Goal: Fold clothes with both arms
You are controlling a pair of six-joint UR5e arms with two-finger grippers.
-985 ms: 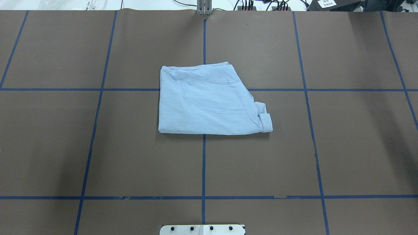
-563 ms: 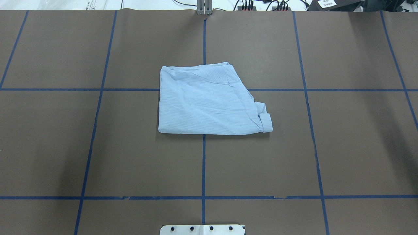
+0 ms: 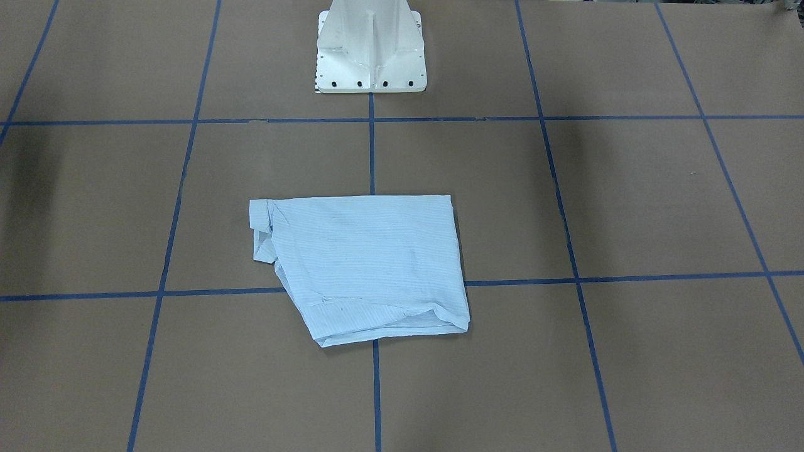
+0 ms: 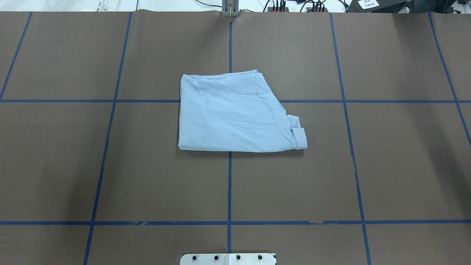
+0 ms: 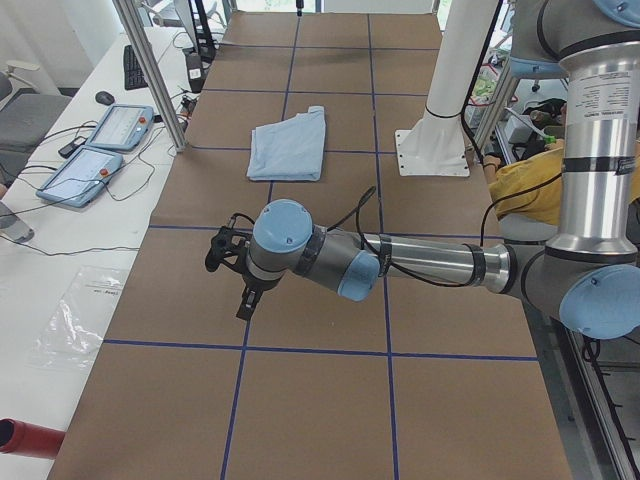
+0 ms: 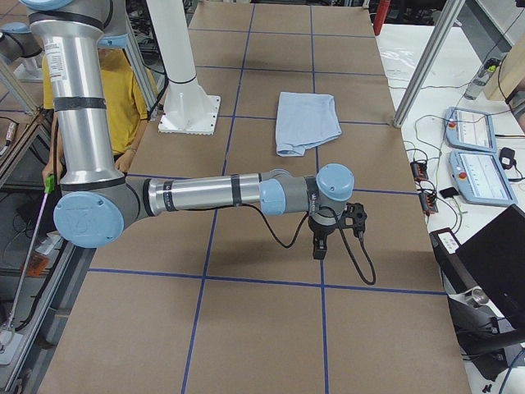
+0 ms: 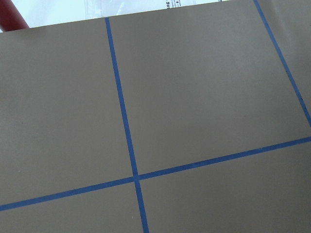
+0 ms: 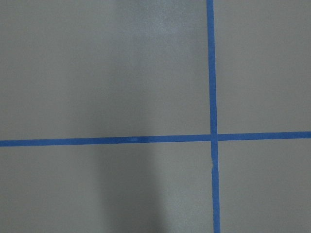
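Shirt (image 4: 235,114) lies folded mid-counter (image 4: 386,165), thin and floppy, so we'd pinch doubled corners; left end effector (image 5: 245,300) and right end effector (image 6: 318,246) hang near opposite counter ends, and we can't tell whether their fingers are apart or together.

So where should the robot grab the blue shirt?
Probably the folded cuff, poking out of the shirt at its corner nearest the robot, coming in from the robot's right. The rest lies flat on the table; only the cuff juts out free.

Light blue striped shirt (image 4: 232,117), folded flat, centred on brown table (image 4: 147,176)
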